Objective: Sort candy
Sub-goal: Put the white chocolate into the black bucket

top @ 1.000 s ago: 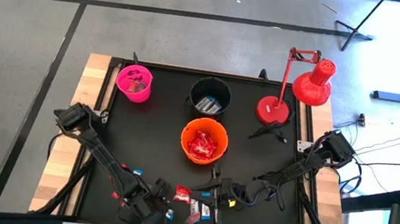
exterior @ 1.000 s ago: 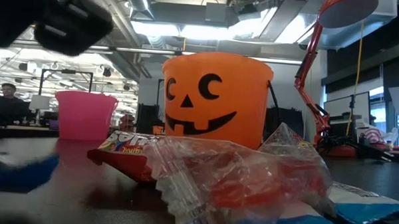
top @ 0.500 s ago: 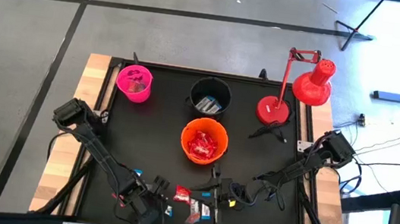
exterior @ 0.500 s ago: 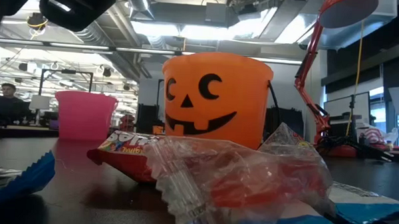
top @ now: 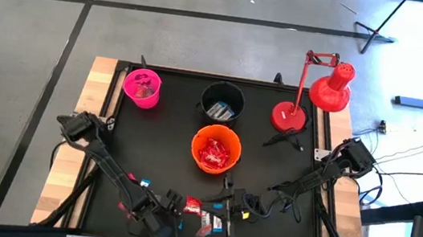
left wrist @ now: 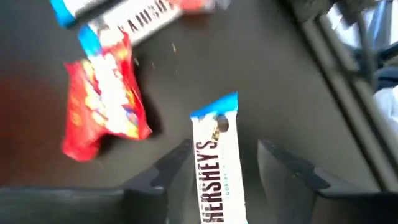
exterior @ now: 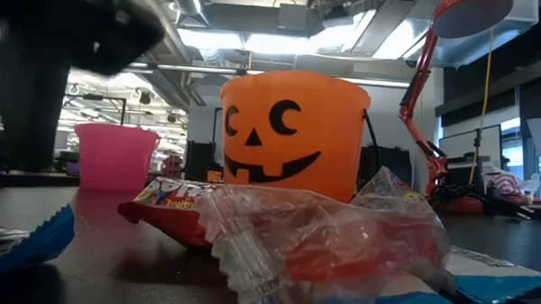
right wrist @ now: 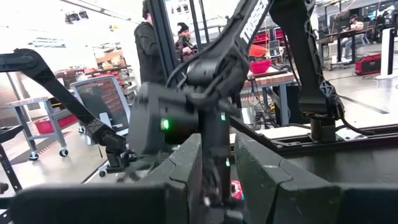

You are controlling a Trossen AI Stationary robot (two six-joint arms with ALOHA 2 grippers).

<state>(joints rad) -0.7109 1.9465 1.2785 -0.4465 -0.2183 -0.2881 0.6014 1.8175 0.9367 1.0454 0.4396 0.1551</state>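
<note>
Loose candy lies near the table's front edge: red packets (top: 193, 206), blue-and-white bars (top: 217, 223) and a crinkled clear wrapper (exterior: 322, 235). My left gripper (top: 169, 220) is low over the front edge and open. Its fingers (left wrist: 168, 171) stand on either side of a blue-and-white bar (left wrist: 217, 162), which lies flat on the table. A red packet (left wrist: 102, 109) lies just beyond that bar. My right gripper (top: 225, 205) waits low beside the candy. Its fingers (right wrist: 273, 180) are a little apart, and I see nothing between them.
The orange pumpkin bucket (top: 215, 151) stands mid-table with red packets inside. At the far side stand the pink bucket (top: 142, 88) and the black bucket (top: 222, 102). The red desk lamp (top: 311, 98) is at the far right. People stand in the room beyond the table.
In the low view a blue wrapper at the left was blurred with motion a second ago and now lies still on the table. My left arm's dark body has come down into the left of that view.
</note>
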